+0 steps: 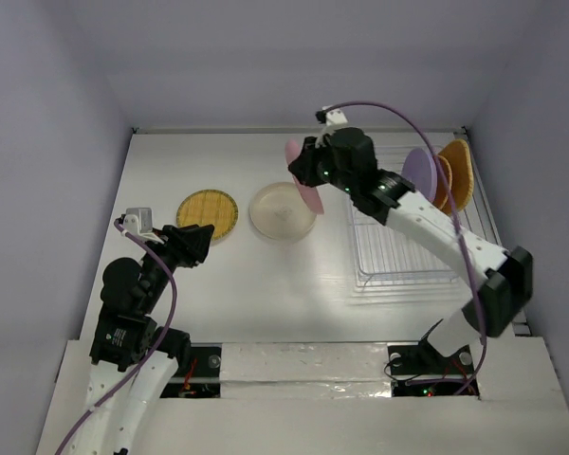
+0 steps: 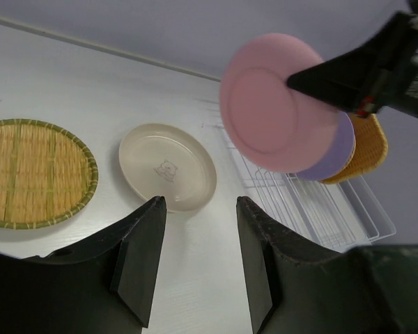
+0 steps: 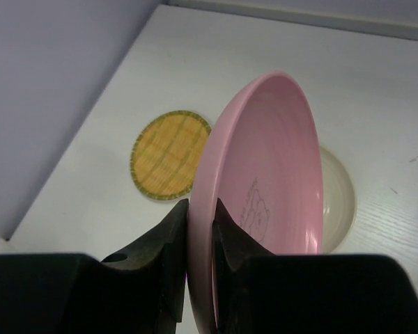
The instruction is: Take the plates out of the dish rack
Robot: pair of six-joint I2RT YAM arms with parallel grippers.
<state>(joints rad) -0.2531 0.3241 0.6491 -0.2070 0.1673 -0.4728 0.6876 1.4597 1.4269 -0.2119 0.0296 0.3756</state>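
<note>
1. Top external view.
   - The right gripper (image 1: 308, 180) is closed on the pink plate (image 1: 311, 197). It carries the plate on edge, clear of the dish rack (image 1: 408, 248) and above the far side of the cream plate (image 1: 283, 210).
   - The yellow woven plate (image 1: 209, 215) lies flat on the table, left of the cream one.
   - A purple plate (image 1: 417, 169) and orange plates (image 1: 457, 171) stand upright at the rack's far end.
   - The left gripper (image 1: 194, 245) hangs near the yellow plate.
2. Left wrist view.
   - The left gripper's jaws stand wide apart and hold nothing.
   - The pink plate shows a smooth, round, glossy back and is airborne.
3. Right wrist view.
   - The pinch reaches well in past the rim, with one finger on each face.
   - The plate is shallow, with a faint printed figure inside.
   - Risk, as judged: a pinch on slick faces may let the plate pivot or slip.
   - Risk, as judged: if released on edge, the plate could strike the cream plate below, or roll.
</note>
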